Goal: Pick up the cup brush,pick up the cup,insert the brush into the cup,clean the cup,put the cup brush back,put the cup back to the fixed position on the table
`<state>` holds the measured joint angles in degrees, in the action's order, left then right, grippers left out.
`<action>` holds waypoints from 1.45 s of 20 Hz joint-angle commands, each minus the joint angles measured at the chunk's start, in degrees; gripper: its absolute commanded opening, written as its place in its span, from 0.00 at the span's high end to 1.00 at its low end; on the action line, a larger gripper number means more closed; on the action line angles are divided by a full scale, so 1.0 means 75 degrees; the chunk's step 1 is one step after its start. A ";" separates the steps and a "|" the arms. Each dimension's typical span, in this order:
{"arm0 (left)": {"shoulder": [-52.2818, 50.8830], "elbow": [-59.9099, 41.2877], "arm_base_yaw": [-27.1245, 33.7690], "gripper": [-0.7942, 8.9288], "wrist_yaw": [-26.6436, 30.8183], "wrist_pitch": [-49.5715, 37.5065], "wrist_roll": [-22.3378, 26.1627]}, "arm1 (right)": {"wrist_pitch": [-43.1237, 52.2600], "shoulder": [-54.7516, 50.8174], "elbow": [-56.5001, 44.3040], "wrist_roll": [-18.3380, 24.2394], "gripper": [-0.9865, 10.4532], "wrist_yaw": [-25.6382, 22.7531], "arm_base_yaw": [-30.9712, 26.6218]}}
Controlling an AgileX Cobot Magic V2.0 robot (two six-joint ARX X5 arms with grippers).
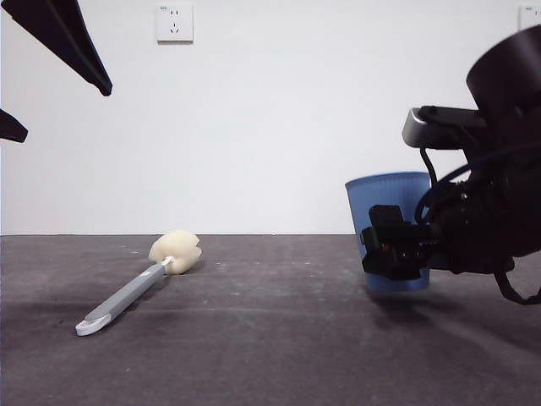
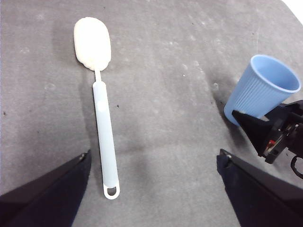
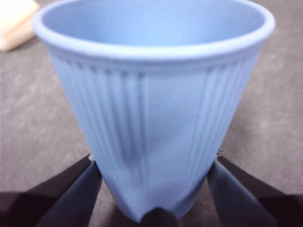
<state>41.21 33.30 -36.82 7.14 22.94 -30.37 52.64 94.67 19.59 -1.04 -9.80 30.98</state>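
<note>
— So how will the cup [image 3: 156, 113] handle?

— Likely light, thin plastic that flexes; but its wall keeps its shape where the right claw [image 3: 154, 189] is closed on its lower body, at 3 o'clock on the surface [image 1: 270, 355].

— And the cup brush [image 2: 102, 109]?

— Lying flat at 9 o'clock. Stiff handle, soft sponge head; take the handle's middle. The left claw [image 2: 154, 179] hangs wide open above it, touching nothing.

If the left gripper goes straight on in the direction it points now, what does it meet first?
Probably the cup brush lying on the table: the left gripper points down, its open fingers either side of the grey handle. The handle's exact height is unclear.
</note>
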 commanded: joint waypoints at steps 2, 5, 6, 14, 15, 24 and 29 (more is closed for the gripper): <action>-0.0012 -0.0029 0.0000 0.46 0.0032 -0.0128 0.0259 | 0.0326 0.0280 -0.0035 0.0122 0.92 0.0236 -0.0254; -0.0012 -0.0029 0.0000 0.46 0.0032 -0.0131 0.0268 | 0.0347 0.0472 -0.0035 0.0122 0.92 0.0723 -0.0484; -0.0012 -0.0029 0.0000 0.46 0.0032 -0.0128 0.0286 | 0.0344 0.0586 -0.0035 0.0119 0.92 0.0761 -0.0551; -0.0012 -0.0029 0.0000 0.46 0.0029 -0.0128 0.0460 | -0.0918 0.0720 -0.0035 0.0050 0.76 0.1510 -0.0720; -0.0012 -0.0029 0.0000 0.46 0.0029 -0.0128 0.0460 | -0.0962 0.0720 -0.0035 0.0050 0.70 0.1521 -0.0720; -0.0012 -0.0029 0.0000 0.46 0.0015 -0.0108 0.0458 | -0.1064 0.0417 -0.0035 0.0052 0.49 0.1524 -0.0720; -0.0012 -0.0029 0.0000 0.46 0.0015 -0.0102 0.0458 | -0.2020 -0.0364 -0.0035 -0.0090 0.47 0.1521 -0.0720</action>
<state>41.21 33.30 -36.82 7.11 22.37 -27.59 38.46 91.64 20.25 -0.25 1.56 25.54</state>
